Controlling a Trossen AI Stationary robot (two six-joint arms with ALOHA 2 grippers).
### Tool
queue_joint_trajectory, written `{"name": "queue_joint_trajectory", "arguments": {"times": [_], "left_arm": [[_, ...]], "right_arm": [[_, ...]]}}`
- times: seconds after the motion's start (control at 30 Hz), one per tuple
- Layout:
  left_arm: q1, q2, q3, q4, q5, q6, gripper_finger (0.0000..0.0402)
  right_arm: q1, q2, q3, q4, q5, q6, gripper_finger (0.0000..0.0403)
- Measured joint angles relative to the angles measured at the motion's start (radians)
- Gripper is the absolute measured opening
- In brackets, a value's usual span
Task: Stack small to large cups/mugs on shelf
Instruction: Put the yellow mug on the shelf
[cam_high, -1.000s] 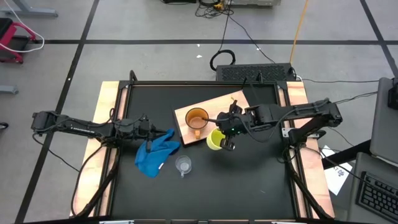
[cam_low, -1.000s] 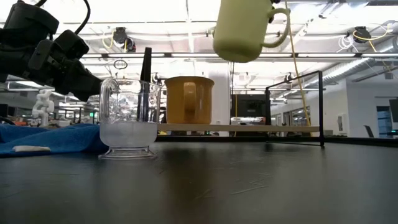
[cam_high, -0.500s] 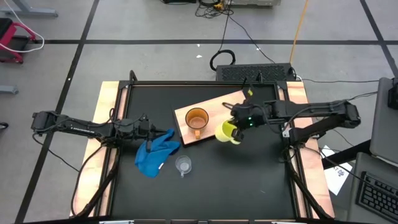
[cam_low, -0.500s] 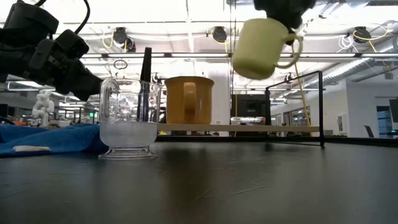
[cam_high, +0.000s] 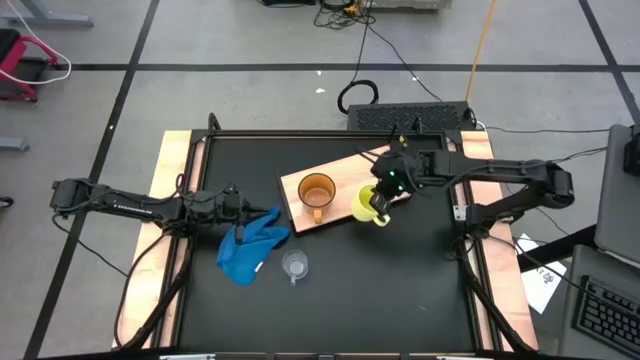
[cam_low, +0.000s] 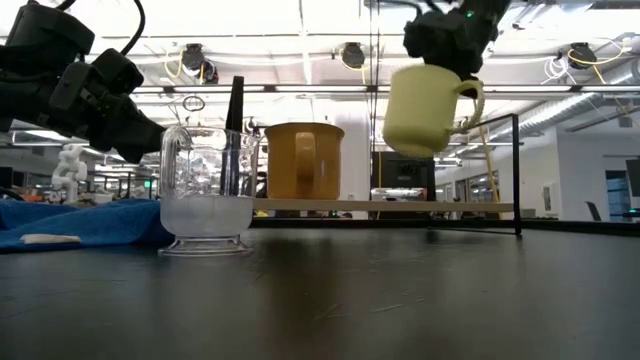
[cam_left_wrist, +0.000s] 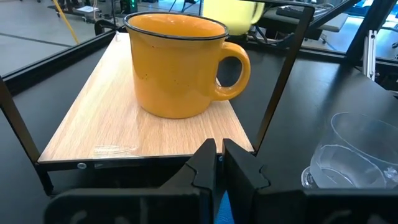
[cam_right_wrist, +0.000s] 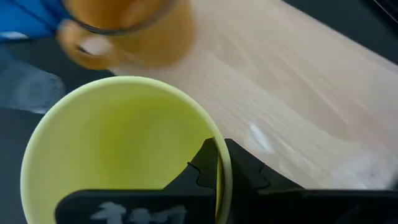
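Fingers of the right gripper were clenched on the rim of the yellow mug, one inside the wall and one outside, and the mug hung clear of the table, slightly tilted, its handle away from the orange-brown mug. From above, the carried mug sat over the shelf's edge, at about 4 o'clock from the orange-brown mug and close beside it. That larger mug stood upright on the light-wood shelf, handle toward the table's near side. At table height, the yellow mug floated above the level of the shelf, higher than the orange-brown mug. The right arm reached in from the 3 o'clock side of the table.

The left gripper had its fingers pinched nearly together with nothing between them. It lay low by the blue cloth, at 9 o'clock from the shelf, pointed at the orange-brown mug. The clear plastic cup stood upright on the black tabletop, just beside the cloth and at about 7 o'clock from the shelf, well apart from both mugs.
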Motion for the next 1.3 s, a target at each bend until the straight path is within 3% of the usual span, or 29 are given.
{"name": "queue_joint_trajectory", "arguments": {"times": [0.4,0.7,1.3], "left_arm": [[0.0,0.0,0.0,-0.009,0.0,0.01,0.0031],[0.0,0.0,0.0,-0.01,0.0,0.011,0.0031],[0.0,0.0,0.0,-0.038,0.0,0.018,0.0031]], "right_arm": [[-0.074,0.149,0.144,-0.063,-0.001,-0.063,0.0004],[-0.113,0.277,0.162,-0.07,0.0,-0.082,0.0004],[-0.151,0.289,0.162,0.042,0.028,-0.059,0.0004]]}}
